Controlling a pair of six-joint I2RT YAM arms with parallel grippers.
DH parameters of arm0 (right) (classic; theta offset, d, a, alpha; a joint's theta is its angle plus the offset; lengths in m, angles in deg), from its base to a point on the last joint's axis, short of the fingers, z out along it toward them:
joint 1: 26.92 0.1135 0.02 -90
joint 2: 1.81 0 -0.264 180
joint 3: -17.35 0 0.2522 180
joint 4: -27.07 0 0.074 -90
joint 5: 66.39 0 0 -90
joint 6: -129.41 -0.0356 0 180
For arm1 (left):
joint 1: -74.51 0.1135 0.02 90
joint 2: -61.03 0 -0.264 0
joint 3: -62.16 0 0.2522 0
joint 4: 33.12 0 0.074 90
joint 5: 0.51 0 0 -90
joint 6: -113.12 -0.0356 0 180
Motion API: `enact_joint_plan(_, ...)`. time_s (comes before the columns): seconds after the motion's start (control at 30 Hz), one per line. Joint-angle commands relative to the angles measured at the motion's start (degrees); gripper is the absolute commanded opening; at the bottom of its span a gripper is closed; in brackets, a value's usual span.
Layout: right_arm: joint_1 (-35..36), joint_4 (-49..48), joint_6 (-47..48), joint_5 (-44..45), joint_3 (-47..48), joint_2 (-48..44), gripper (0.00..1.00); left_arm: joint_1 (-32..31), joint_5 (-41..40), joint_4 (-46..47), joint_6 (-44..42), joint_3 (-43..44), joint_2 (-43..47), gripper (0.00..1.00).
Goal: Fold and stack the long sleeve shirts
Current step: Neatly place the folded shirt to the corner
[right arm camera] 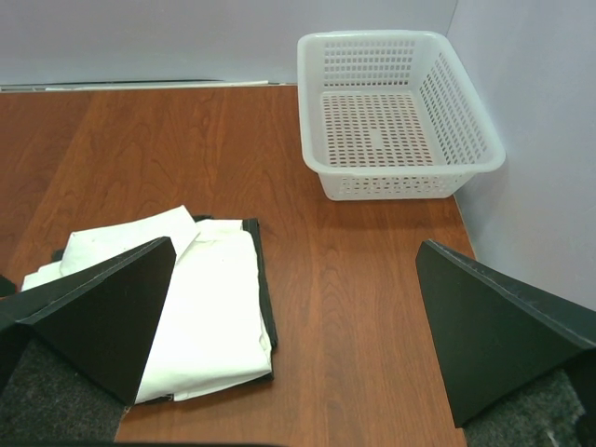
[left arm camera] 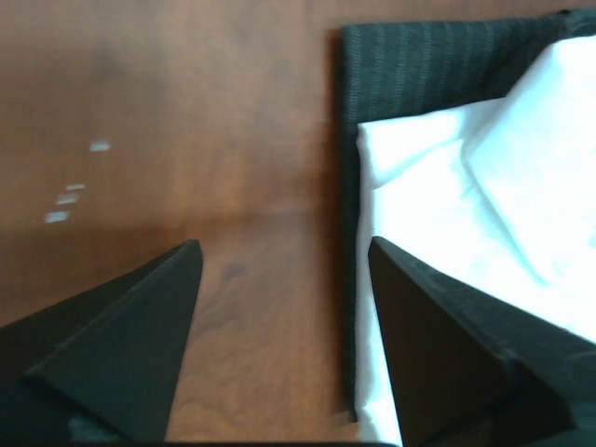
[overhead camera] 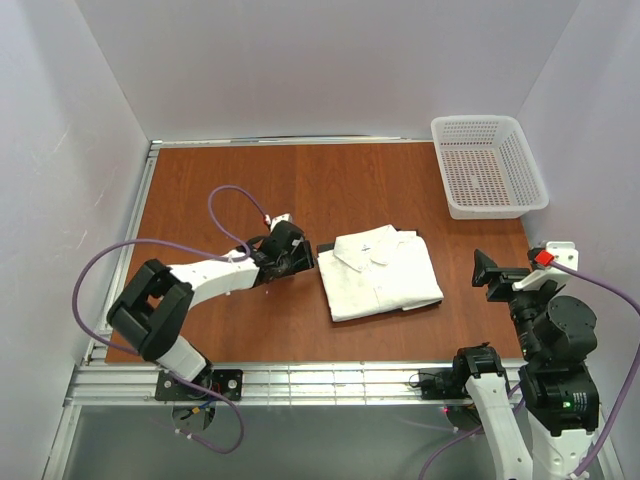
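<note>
The upper shirt [overhead camera: 380, 272] lies on the lower shirt [left arm camera: 419, 65] mid-tabletop [overhead camera: 220, 180]. The basket [overhead camera: 488, 165] stands behind them, far right. The left hand [overhead camera: 305, 262] is just left of the shirts; the right hand [overhead camera: 487, 275], right.

Bright, even light, soft shadows; the left wrist view is blurred, the white shirt [left arm camera: 484, 233] overexposed.

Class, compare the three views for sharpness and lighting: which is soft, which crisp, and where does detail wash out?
Left wrist view: soft all over, white shirt nearly washed out, stripes on the charcoal shirt only faint, small glare spots on the table. Right wrist view: basket mesh crisp, light even. Top external view: sharp, flat lighting, soft shadows only.
</note>
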Motion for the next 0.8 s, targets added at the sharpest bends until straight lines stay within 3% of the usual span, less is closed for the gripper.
enact_joint_plan(0.0, 0.39, -0.52, 0.66, -1.07, 2.29, 0.63, 0.98, 0.13, 10.36, 5.28, 1.45, 2.45, -3.58, 0.64)
enact_joint_plan(0.17, 0.31, -0.52, 0.58, -1.51, 2.73, 0.9, 0.99, -2.41, 15.19, 10.46, 4.61, 2.72, -9.55, 0.54)
enact_joint_plan(0.3, 0.31, -0.7, 0.58, -2.03, 3.17, 1.51, 0.98, -7.32, 16.78, 12.49, 6.46, 6.13, -14.92, 0.43)
enact_joint_plan(0.37, 0.31, -0.7, 0.66, -2.12, 3.52, 1.69, 0.99, -9.0, 17.31, 14.59, 7.51, 7.54, -17.03, 0.31)
enact_joint_plan(0.47, 0.31, -0.79, 0.49, -2.38, 4.04, 2.04, 0.98, -12.08, 18.72, 16.18, 9.44, 11.32, -21.6, 0.27)
enact_joint_plan(0.6, 0.31, -0.87, 0.23, -3.52, 3.87, 2.56, 0.99, -15.07, 20.21, 19.25, 12.08, 16.15, -26.44, 0.26)
enact_joint_plan(0.77, 0.39, -0.35, 0.05, -6.86, 3.61, 4.85, 0.99, -17.62, 20.04, 17.68, 9.01, 26.35, -33.12, 0.27)
